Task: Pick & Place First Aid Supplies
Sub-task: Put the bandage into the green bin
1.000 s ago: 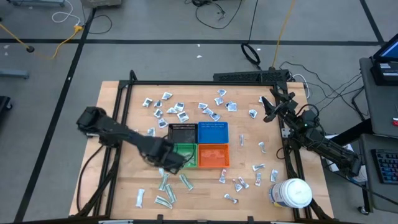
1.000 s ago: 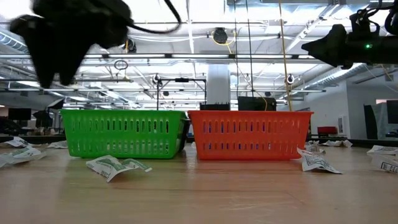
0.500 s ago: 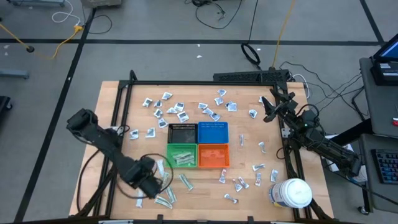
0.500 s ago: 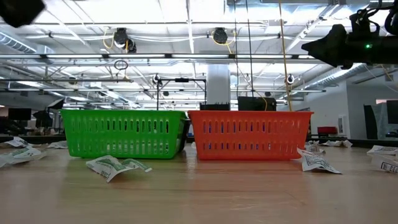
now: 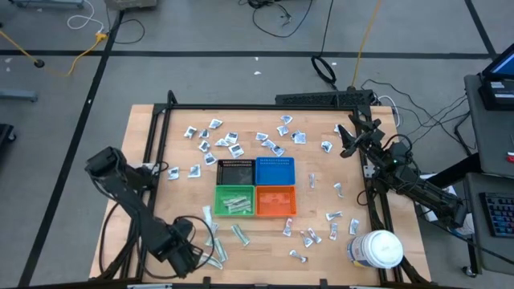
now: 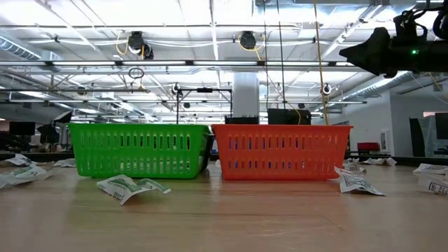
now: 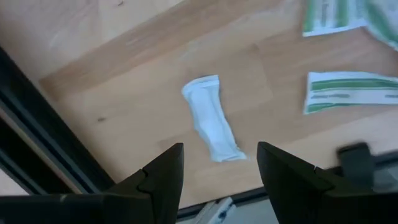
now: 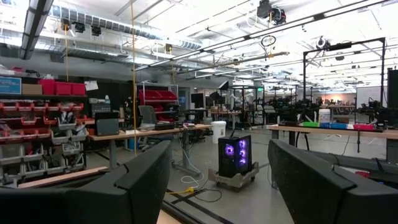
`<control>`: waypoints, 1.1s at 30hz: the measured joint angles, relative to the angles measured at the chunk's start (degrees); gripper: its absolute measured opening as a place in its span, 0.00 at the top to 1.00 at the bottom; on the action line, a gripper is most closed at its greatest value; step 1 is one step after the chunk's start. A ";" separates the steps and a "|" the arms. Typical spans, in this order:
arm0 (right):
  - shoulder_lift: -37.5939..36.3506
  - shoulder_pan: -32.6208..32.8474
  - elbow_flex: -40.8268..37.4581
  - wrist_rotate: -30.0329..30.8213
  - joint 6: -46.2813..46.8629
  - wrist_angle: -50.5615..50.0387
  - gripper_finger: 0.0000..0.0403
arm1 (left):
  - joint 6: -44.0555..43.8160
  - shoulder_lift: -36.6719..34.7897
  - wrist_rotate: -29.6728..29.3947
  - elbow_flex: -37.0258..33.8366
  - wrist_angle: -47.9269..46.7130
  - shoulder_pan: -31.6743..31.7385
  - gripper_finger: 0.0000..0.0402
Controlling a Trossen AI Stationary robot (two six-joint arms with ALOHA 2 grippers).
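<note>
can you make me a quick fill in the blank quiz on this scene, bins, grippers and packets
1. The bin beside the orange bin, holding long packets, is ____.
2. The left gripper hovers with open fingers over a ____ packet.
3. The large white jar stands at the table's near ____ corner.
4. The right gripper is open and holds ____.

Answers: green; white; right; nothing

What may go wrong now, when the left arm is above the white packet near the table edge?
1. The narrow white wrapped packet lies flat on the wooden table, so the open left gripper may slide over it.
2. It lies close to the black frame rail, which a finger might strike.
3. The green-striped packets lie nearby and could be nudged.
</note>
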 joint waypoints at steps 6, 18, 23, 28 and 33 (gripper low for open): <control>0.00 0.00 0.02 0.00 0.00 -0.02 0.35 | -0.59 3.19 0.40 -0.55 3.00 -1.41 0.48; 0.01 0.00 0.02 0.00 0.00 -0.01 0.35 | -1.96 3.97 0.66 -9.24 16.56 -2.44 0.48; 0.00 0.00 0.02 0.00 0.00 -0.02 0.35 | -0.98 3.97 0.75 -10.67 19.23 -2.84 0.48; 0.02 0.00 0.00 0.00 0.00 0.00 0.35 | 0.63 3.86 1.26 -11.65 22.81 -2.82 0.57; 0.00 0.00 0.02 0.00 -0.02 0.00 0.35 | 0.97 3.86 1.98 -11.67 22.94 -2.94 0.74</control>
